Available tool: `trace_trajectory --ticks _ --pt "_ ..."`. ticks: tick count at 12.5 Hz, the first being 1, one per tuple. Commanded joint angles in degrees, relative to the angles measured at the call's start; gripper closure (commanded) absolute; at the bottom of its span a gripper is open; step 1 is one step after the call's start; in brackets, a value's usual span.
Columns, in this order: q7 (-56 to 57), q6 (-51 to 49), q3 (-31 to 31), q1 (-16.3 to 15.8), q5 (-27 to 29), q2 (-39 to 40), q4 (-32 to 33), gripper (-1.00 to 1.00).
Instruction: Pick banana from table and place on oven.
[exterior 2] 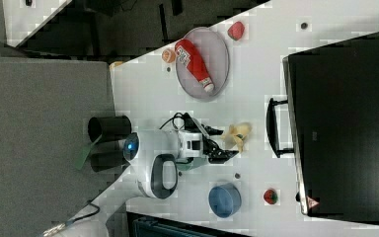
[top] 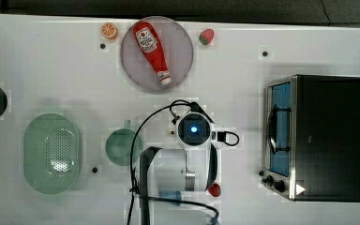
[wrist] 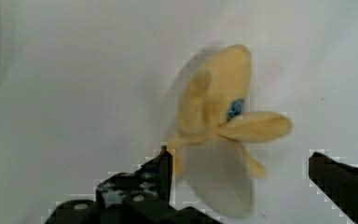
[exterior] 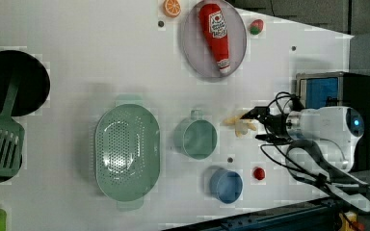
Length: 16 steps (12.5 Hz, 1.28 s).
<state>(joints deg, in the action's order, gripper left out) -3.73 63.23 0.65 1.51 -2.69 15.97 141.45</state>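
pale yellow, soft-looking, with peel flaps splayed out, the small banana (wrist: 219, 126) lies on the flat white table (exterior: 101, 57), at centre-right of the left view and just in front of the black two-fingered gripper (wrist: 242, 170). the jaws stand spread and released, both fingers clear of the fruit. in the right view the banana (exterior 2: 238, 134) sits between the gripper (exterior 2: 222, 145) and the black-topped toaster oven (exterior 2: 345, 123). closing likely needs a short advance first.
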Motion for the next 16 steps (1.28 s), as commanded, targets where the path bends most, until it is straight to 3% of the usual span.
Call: trace_trajectory --ticks 1,3,6,9,10,13,16 --pt "-2.2 5.3 -0.1 0.1 1.6 0.9 0.9 -1.00" --pt "-2.2 6.0 -0.1 0.1 1.6 2.5 1.0 -1.00" --pt "-2.2 7.0 -0.1 0.1 1.6 2.9 1.0 -0.18" --pt "-2.2 7.0 -0.2 0.1 1.6 2.9 0.8 0.48" --pt "-2.2 7.0 -0.2 0.1 1.6 2.8 0.7 0.58" --pt "-2.2 7.0 -0.2 0.1 1.6 0.3 -0.7 0.58" --pt "-2.2 0.9 -0.2 -0.1 1.6 -8.7 -2.4 0.58"
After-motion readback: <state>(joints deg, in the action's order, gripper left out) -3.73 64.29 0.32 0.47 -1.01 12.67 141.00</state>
